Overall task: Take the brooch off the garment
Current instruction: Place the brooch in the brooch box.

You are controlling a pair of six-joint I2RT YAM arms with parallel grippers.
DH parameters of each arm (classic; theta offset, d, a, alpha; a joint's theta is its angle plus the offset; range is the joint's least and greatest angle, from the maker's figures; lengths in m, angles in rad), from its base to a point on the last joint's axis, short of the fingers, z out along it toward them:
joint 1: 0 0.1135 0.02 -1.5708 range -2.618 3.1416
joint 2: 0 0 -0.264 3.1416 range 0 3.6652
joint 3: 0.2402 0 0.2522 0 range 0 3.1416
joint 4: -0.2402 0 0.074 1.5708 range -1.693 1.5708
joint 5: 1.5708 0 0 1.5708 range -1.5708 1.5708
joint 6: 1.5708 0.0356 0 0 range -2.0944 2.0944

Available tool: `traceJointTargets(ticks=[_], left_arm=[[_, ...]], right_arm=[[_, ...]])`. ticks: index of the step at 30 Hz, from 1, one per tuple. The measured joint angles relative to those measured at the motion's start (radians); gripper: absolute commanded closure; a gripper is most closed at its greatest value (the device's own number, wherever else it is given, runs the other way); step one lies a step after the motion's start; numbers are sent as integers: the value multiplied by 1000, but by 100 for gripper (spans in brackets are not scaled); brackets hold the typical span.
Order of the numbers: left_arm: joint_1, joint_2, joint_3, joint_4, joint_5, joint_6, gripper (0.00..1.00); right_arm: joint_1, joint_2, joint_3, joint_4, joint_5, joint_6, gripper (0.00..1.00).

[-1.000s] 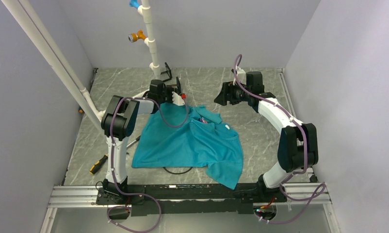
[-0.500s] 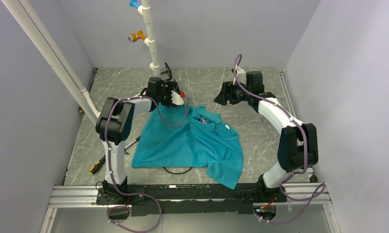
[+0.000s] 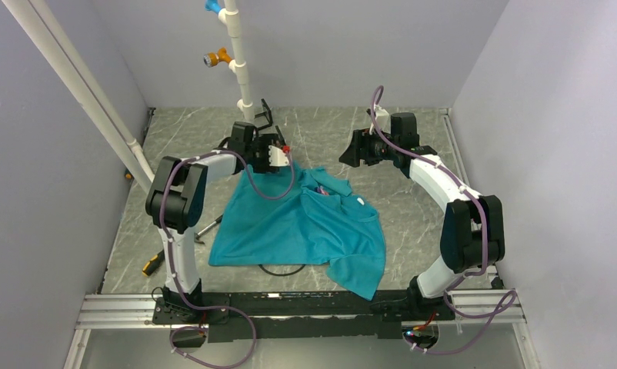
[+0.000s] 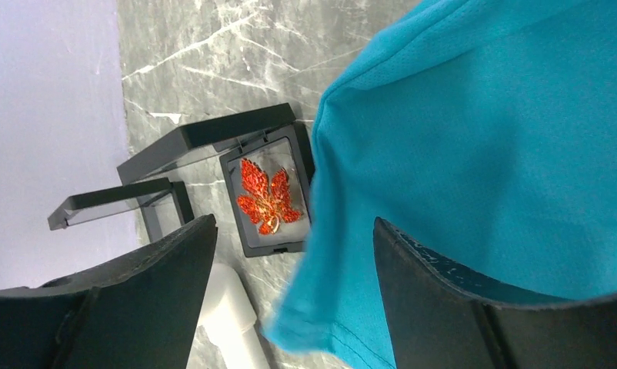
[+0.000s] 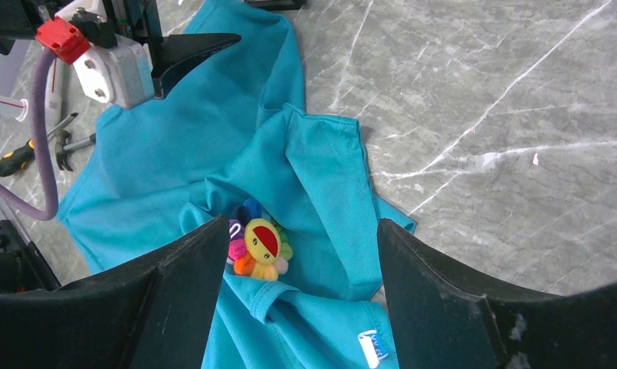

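The teal garment lies crumpled on the marble table. The brooch, a small multicoloured flower with a yellow face, sits in a fold near the collar. My right gripper hovers open above it, with the brooch showing just inside its left finger. My left gripper is open over the garment's far left corner. A loose, blurred cloth edge shows between its spread fingers, nearer the right one. In the top view the left gripper is at the shirt's back edge and the right gripper is behind its collar.
A black display frame holding a red leaf ornament stands just beyond the shirt's corner, beside a white pole. A slanted white pipe runs along the left. A screwdriver lies at the left, and a white label is on the shirt.
My left gripper has opened and let go of the shirt's corner, drawing slightly back and left. The right arm has not moved.
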Motion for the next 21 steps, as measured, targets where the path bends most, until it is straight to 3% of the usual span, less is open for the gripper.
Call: traceJointTargets(ticks=[8,12,17,21], left_arm=[[23,-79,0,-104,40,-118,25],[35,-167,10,-206,53,-268,25],[64,-305,-2,-336,137,-499,26],[98,-461,-101,-406,212,-656,28]], right_arm=[[4,4,6,1,-11,15,30],[35,49,77,2,16,15,34],[163,124,204,7,130,-37,41],[267,204,332,6,183,-75,47]])
